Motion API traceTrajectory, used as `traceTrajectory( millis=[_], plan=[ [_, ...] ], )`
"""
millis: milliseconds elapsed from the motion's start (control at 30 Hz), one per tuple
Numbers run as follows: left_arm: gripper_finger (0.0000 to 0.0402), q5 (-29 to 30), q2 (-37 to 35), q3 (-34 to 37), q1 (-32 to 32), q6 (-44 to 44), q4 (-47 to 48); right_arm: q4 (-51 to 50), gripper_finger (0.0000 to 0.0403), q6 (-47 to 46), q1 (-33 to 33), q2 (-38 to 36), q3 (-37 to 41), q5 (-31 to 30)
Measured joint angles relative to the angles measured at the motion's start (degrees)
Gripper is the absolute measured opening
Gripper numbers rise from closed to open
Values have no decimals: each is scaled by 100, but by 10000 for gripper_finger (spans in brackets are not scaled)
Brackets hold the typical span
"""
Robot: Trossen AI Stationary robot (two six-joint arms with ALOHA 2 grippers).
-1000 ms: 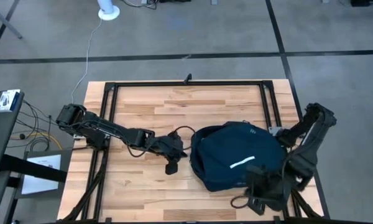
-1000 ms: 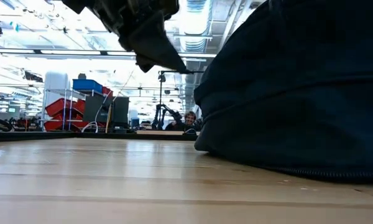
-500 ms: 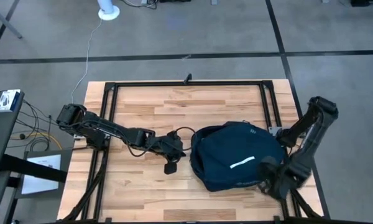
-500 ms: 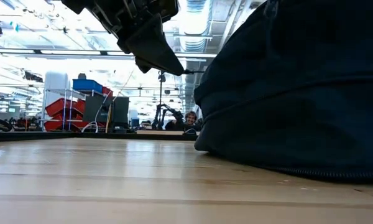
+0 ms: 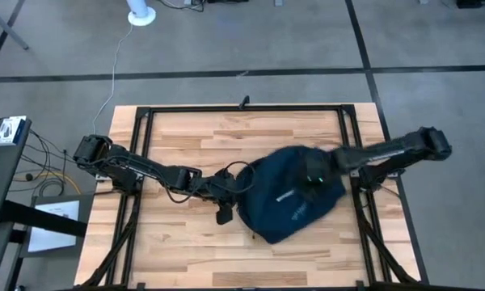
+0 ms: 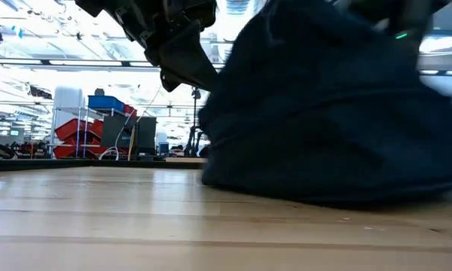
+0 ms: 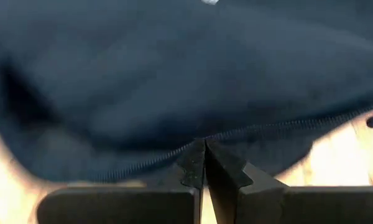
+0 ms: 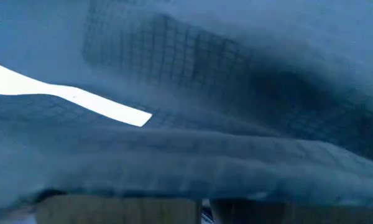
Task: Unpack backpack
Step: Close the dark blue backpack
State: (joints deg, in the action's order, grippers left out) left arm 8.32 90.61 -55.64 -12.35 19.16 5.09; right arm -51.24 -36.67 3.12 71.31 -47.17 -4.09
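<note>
High view: large soft dark navy fabric backpack [image 5: 291,198] lies between both claws; left gripper [image 5: 241,184] clenched on its zipper edge, right gripper [image 5: 314,176] clenched atop it.

My two arms are matte black and jointed, loose black cables looping along the left arm [image 5: 145,170]; a green light glows near the right pincer [image 5: 311,179].
</note>
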Motion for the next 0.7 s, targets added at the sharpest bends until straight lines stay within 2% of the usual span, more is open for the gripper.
traceTrajectory(
  millis=[100, 167, 267, 500, 700],
  plan=[
    [0, 114, 0, 0, 48, 144, 32, 792, 0, 1338, -844, 230, -131, -61],
    [0, 141, 0, 0, 66, 200, 56, 950, 0, 1708, -1207, 344, -239, -70],
    [0, 179, 0, -2, 102, 389, 190, 701, 0, 1893, -1385, 358, -466, -77],
    [0, 65, -2, -2, 98, 533, 347, -660, 0, 1484, -684, -168, -617, -18],
    [0, 5, -2, -2, 186, 727, 307, -911, 0, 1248, 229, -608, -618, -10]
  ],
)
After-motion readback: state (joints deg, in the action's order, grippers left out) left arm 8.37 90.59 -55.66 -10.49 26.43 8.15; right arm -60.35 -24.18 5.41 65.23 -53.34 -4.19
